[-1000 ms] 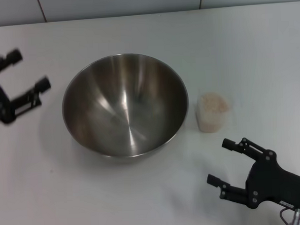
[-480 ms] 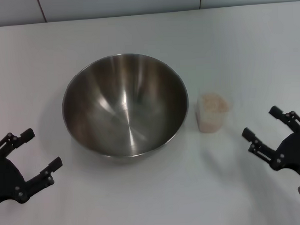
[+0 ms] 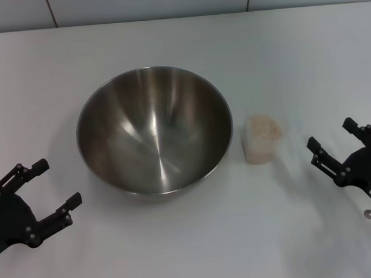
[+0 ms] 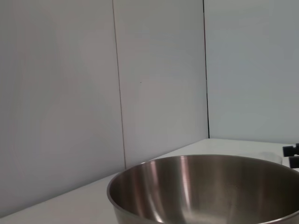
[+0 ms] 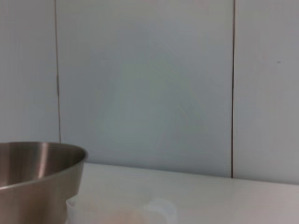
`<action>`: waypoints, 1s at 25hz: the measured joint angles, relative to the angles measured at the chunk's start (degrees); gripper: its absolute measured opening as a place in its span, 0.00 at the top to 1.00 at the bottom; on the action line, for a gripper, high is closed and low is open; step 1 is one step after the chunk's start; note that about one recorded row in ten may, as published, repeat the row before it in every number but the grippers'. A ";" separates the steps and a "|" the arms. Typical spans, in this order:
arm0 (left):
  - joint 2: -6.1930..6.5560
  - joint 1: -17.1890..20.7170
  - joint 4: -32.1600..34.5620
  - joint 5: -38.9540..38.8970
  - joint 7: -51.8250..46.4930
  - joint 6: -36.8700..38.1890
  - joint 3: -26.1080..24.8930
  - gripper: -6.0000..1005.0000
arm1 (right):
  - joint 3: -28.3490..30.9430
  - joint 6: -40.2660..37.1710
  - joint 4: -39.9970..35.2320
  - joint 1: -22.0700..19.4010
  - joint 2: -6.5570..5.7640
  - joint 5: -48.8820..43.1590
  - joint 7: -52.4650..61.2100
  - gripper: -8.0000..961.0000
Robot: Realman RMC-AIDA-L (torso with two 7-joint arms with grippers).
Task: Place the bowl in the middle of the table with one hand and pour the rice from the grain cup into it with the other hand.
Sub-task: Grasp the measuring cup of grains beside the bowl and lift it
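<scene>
Empty bowl (image 3: 153, 129), rice (image 3: 264, 128) filling grain cup (image 3: 262, 140) beside it, both tools wide

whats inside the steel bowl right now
Nothing: the bowl shows only bare steel. The rice sits in the grain cup beside it; the cup's bottom is hidden by rice.

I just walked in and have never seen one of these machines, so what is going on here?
A two-armed robot is set to pour rice from a small cup into the steel bowl. The bowl stands empty in the middle of the white table, the full cup upright just to its right, apart from it. Neither arm holds anything now: the left gripper is near the front left of the bowl, the right gripper just right of the cup, both with jaws open.
</scene>
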 joint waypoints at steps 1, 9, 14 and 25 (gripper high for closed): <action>-0.03 -0.12 -0.01 0.00 0.00 -0.09 0.07 0.16 | 0.01 0.68 0.27 0.33 0.00 0.12 -0.01 0.13; -0.27 -0.79 -0.14 0.48 -0.17 -1.29 0.26 0.16 | 0.03 3.79 0.82 2.52 0.00 0.21 -0.08 0.13; -0.41 -0.80 -0.17 0.57 -0.17 -1.20 0.31 0.16 | 0.03 5.81 1.59 3.55 -0.01 0.21 -0.11 0.13; -0.43 -0.90 -0.18 0.60 -0.15 -1.31 0.83 0.16 | 0.46 6.49 2.80 4.50 -0.01 1.59 -0.82 0.14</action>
